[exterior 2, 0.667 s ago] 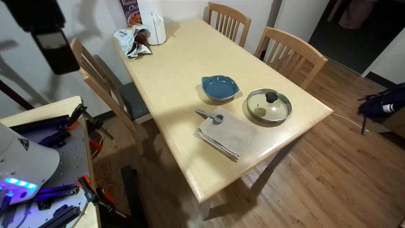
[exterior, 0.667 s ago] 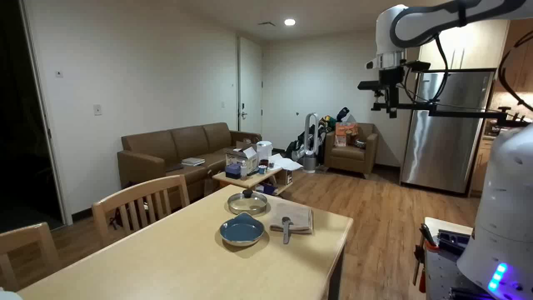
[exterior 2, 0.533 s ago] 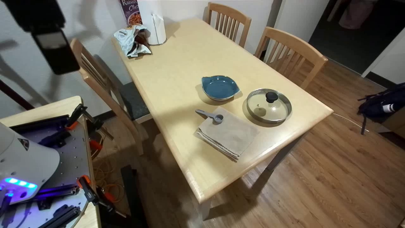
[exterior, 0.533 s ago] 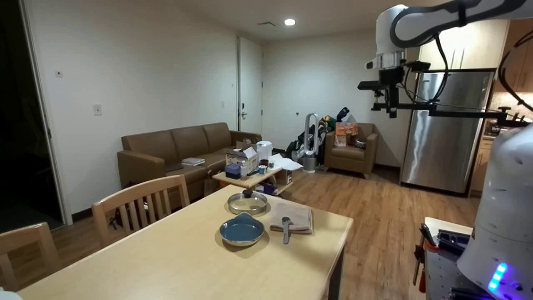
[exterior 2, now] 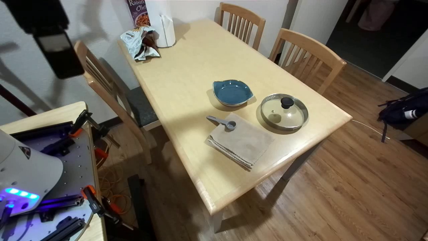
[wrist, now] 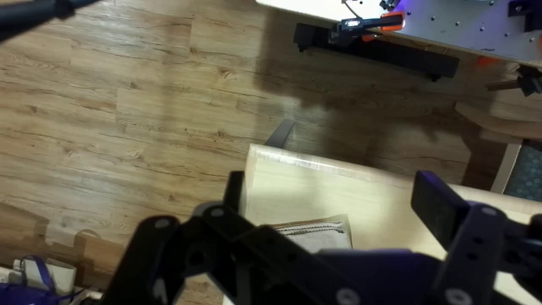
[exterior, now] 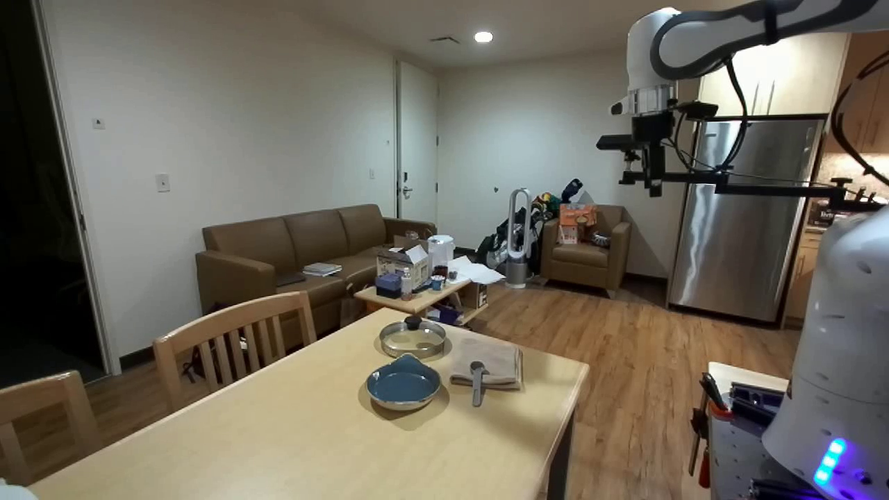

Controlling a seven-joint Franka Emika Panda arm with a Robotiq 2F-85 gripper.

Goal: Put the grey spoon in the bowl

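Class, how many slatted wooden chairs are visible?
3, at the dining table: one slatted chair and a second chair along one long side, a third chair opposite. More may be hidden.

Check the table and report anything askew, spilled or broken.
I see no spill or damage. Slightly askew: the grey spoon straddles the edge of the folded cloth, scoop resting on it, handle jutting out past it.

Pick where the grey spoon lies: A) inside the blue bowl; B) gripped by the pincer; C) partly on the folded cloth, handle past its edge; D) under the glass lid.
C: in both exterior views the grey spoon has its round end on the folded cloth, while its handle sticks out beyond the cloth's edge.
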